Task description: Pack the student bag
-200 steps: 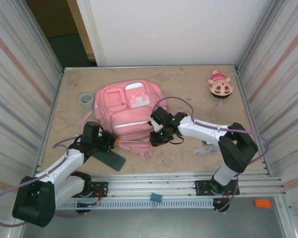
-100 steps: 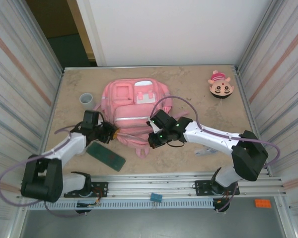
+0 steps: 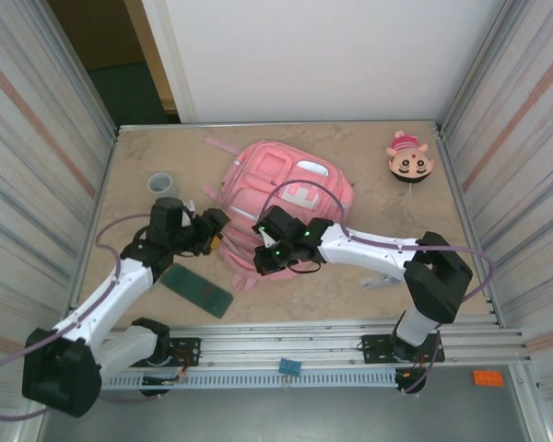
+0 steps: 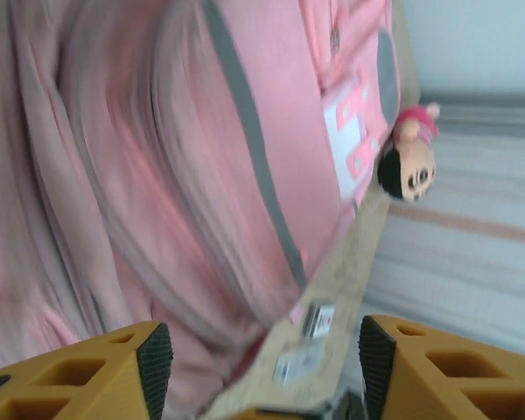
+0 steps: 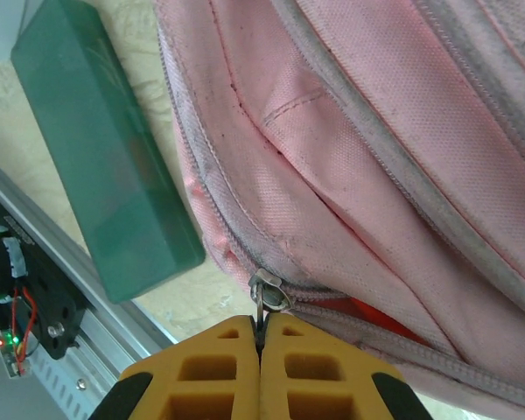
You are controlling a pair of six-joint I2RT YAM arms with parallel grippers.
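Note:
The student bag (image 3: 290, 184), a large pink backpack, lies slanted across the middle of the table. My right gripper (image 3: 264, 261) is at its near left corner and is shut on the metal zipper pull (image 5: 269, 293); the yellow fingers (image 5: 219, 359) are pressed together. Behind the slider the zip gapes a little and shows red inside (image 5: 376, 320). My left gripper (image 3: 217, 228) is open just left of the bag (image 4: 201, 175). Its black pads (image 4: 155, 359) stand wide apart with nothing between them.
A dark green flat box (image 3: 196, 288) lies on the table near the left arm, close beside the bag's corner (image 5: 105, 175). A grey cup (image 3: 159, 183) stands at the left. A round plush (image 3: 408, 158) sits at the back right. Small packets (image 3: 380, 278) lie at the right front.
The bag has swung round and shifted toward the back right. My left gripper has opened and let go of it. My right gripper has moved left, and has shut on the zipper pull.

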